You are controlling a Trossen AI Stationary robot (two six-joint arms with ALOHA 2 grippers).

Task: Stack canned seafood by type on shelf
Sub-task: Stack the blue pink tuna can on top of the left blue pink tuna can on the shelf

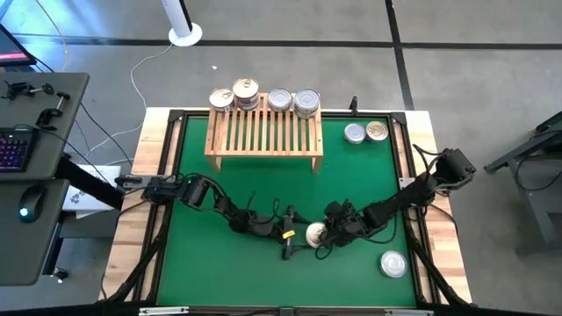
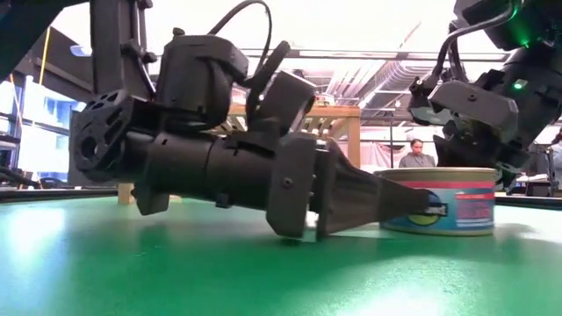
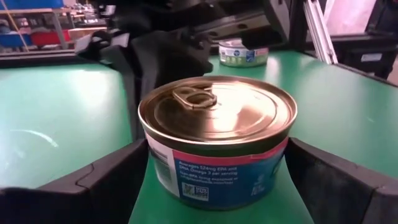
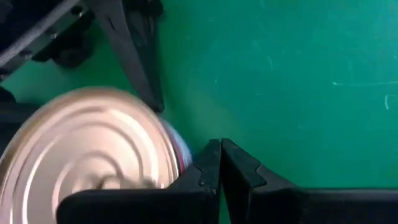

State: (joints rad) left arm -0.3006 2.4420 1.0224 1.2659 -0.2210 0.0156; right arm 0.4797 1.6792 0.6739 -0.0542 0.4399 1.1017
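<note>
Straddling the gold-lidded tin, the left tool is spread, nothing gripped; it should be centred before closing. The right tool, clenched empty, is beside it.

Bright overhead light, glare on tin lid, motion blur

Both dark jointed arms reach low mid-worktop: left tool spread wide, right tool pinched closed.
</note>
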